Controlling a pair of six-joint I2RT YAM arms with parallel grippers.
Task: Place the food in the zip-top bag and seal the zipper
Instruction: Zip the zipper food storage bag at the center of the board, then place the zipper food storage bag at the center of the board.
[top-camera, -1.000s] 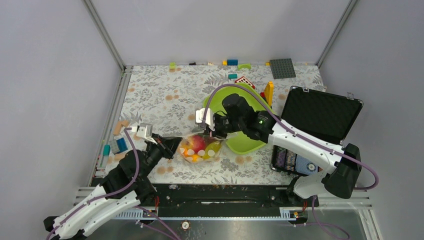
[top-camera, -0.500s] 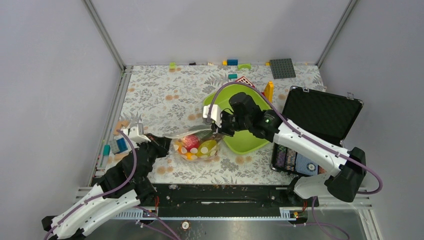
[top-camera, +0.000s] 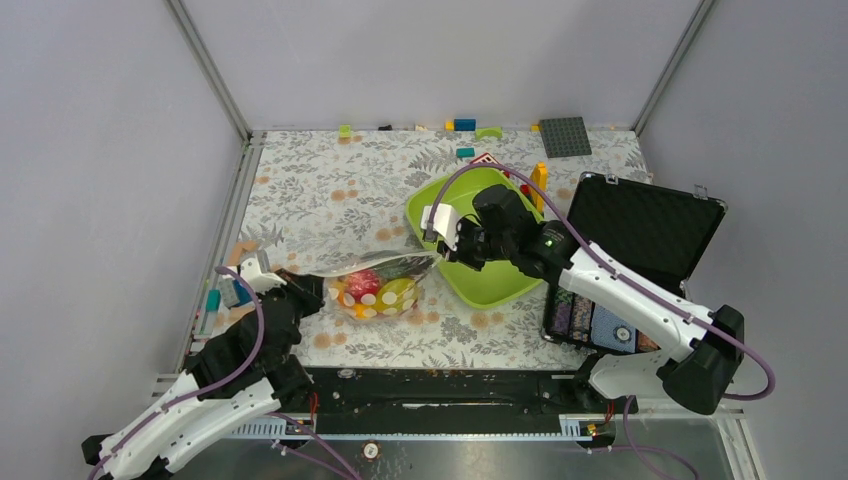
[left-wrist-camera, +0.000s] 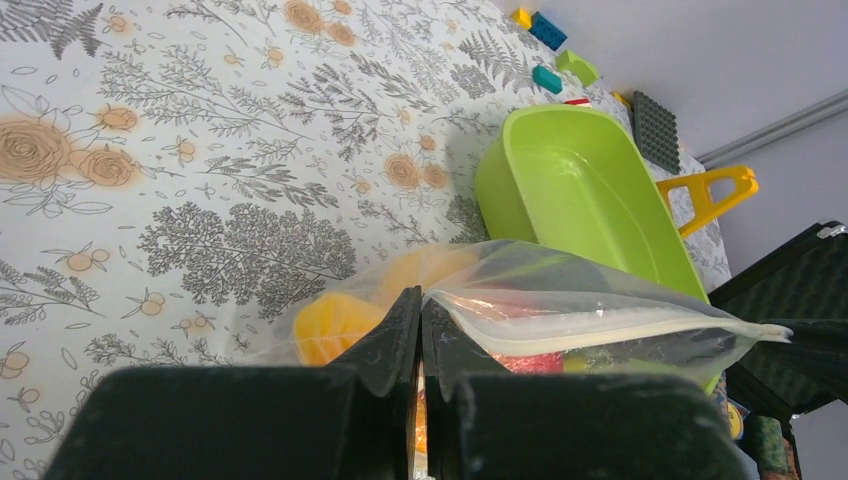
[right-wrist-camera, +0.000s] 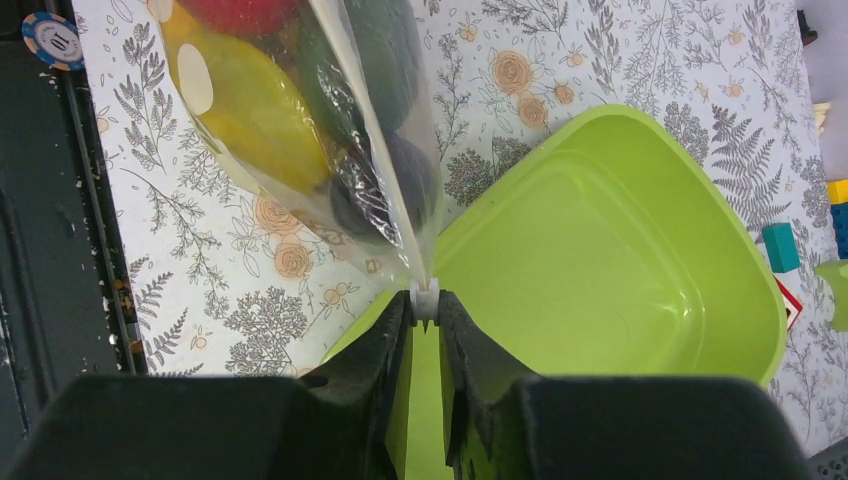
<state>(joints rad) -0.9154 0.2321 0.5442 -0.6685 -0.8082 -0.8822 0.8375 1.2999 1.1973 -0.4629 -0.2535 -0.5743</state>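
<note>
The zip-top bag (top-camera: 383, 284) is hanging stretched between the two arms, low over the front middle of the counter (top-camera: 320, 190), its belly sagging down just beside the near-left corner of the lime-green tray (top-camera: 497, 291). The food (top-camera: 381, 291) is sitting inside it: a red piece and yellow pieces are showing through the dotted film, with darker pieces packed behind them in the right wrist view. The zipper (left-wrist-camera: 600, 328) is running taut along the top edge as a pale strip.

The left gripper (left-wrist-camera: 420, 302) is pinching the left end of the bag's mouth, fingers closed tight on the film. The right gripper (right-wrist-camera: 427, 300) is clamping narrowly on the zipper's small whitish end, hovering over the tray's rim.

Farther out, an open black case (top-camera: 640, 225) is lying to the right of the tray, and coloured building blocks (top-camera: 465, 124) are lying scattered along the far edge of the counter.
</note>
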